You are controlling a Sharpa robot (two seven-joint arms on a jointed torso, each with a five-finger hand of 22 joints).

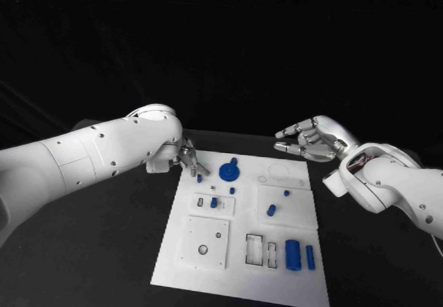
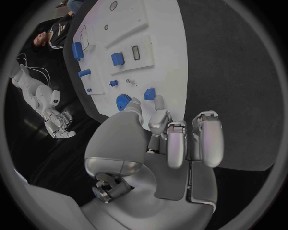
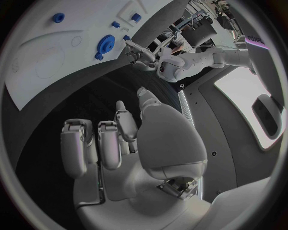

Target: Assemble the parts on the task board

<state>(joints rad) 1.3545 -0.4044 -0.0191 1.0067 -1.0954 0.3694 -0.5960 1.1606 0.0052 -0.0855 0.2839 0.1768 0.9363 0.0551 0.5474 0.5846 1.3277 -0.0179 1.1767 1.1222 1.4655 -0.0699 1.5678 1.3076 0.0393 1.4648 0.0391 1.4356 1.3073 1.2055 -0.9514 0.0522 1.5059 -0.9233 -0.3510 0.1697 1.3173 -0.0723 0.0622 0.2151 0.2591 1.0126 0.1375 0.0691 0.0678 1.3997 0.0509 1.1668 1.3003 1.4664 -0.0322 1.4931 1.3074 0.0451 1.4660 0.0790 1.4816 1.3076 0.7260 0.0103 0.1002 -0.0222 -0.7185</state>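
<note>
The white task board [image 1: 198, 272] lies in the middle of the black table. At its far end lies a blue gear [image 1: 229, 172], also in the left wrist view [image 2: 123, 101] and the right wrist view [image 3: 107, 45]. My left hand [image 1: 188, 158] hovers at the board's far left corner, holding nothing, its fingertips [image 2: 158, 103] just short of a small blue peg [image 1: 199, 178] [image 2: 149, 93]. My right hand [image 1: 309, 140] [image 3: 126, 143] hangs above the table beyond the board's far right corner, fingers loosely apart and empty.
More blue parts stand on the board: small pegs [image 1: 232, 190] [image 1: 214, 202], a slanted piece [image 1: 270, 210], and two cylinders [image 1: 292, 254] [image 1: 310, 257] near the front right beside rectangular slots [image 1: 254, 248]. A raised white plate [image 1: 205, 242] takes the front left.
</note>
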